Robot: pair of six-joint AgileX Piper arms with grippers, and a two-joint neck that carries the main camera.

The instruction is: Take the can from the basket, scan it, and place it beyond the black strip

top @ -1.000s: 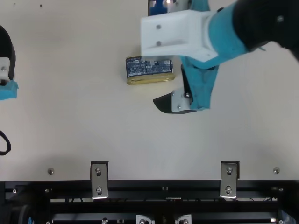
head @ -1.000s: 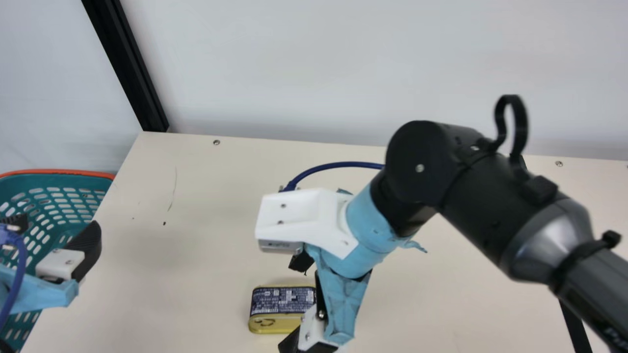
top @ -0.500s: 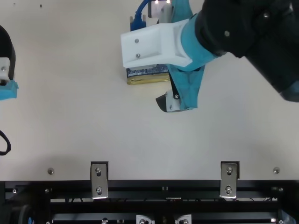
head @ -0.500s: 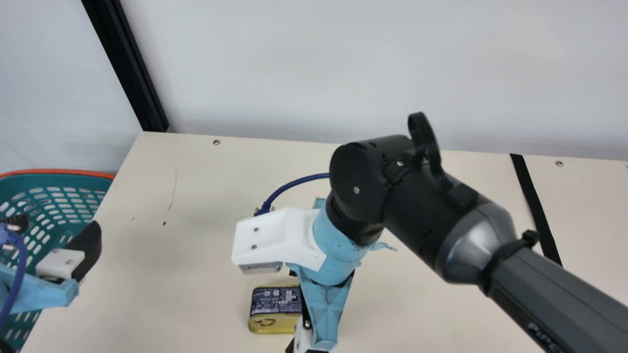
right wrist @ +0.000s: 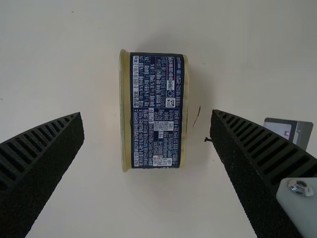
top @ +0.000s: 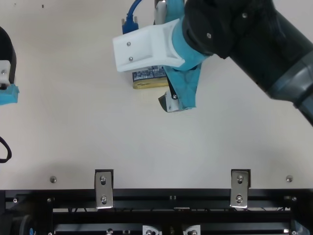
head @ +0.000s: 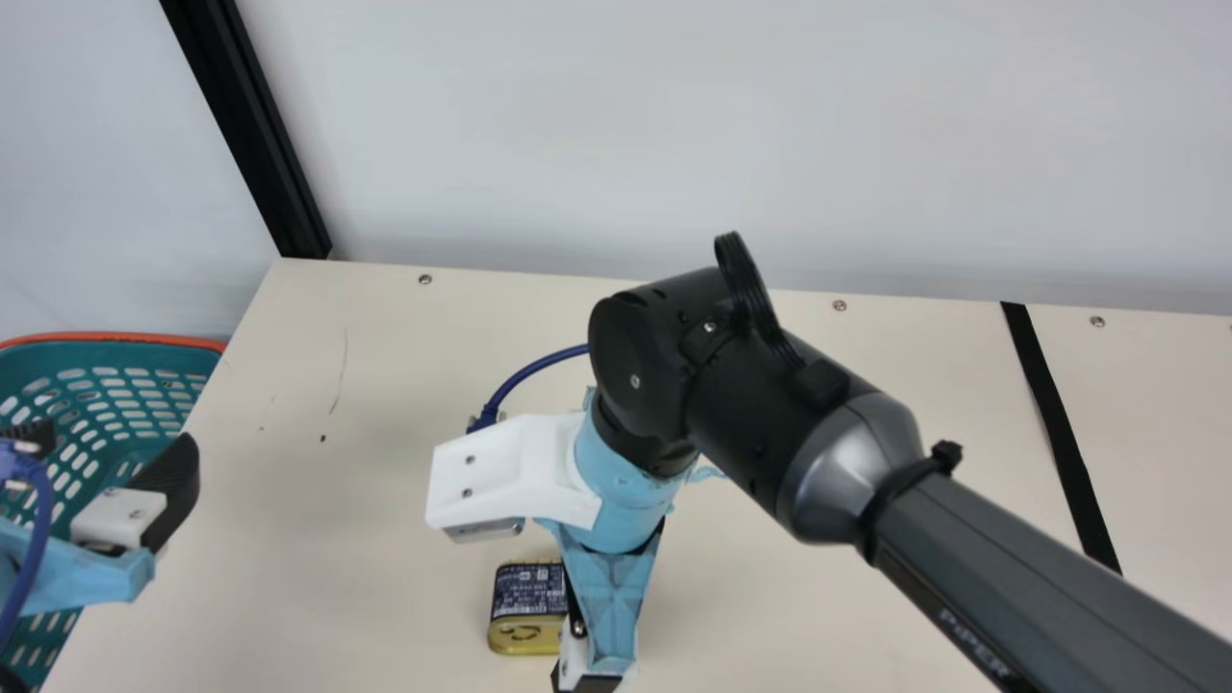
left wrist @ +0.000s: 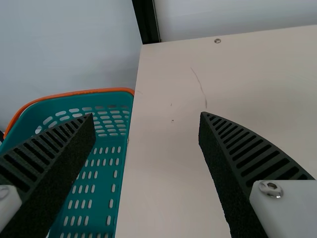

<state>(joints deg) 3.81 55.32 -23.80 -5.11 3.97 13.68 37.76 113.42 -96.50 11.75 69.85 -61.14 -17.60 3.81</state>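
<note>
Can is lying on the counter, right of the basket, with our right claw hovering open over it. Our left claw is gaping near the basket. We are risking a bump or a toppled can if we are lowering off-centre, and a slip if we are gripping too shallowly.

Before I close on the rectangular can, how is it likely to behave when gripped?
The rectangular can should be stiff, judging by its crisp metallic rims. Its straight sides make rolling unlikely. The smooth-looking surface might slip a little if the right hand squeezes it off-centre.
</note>
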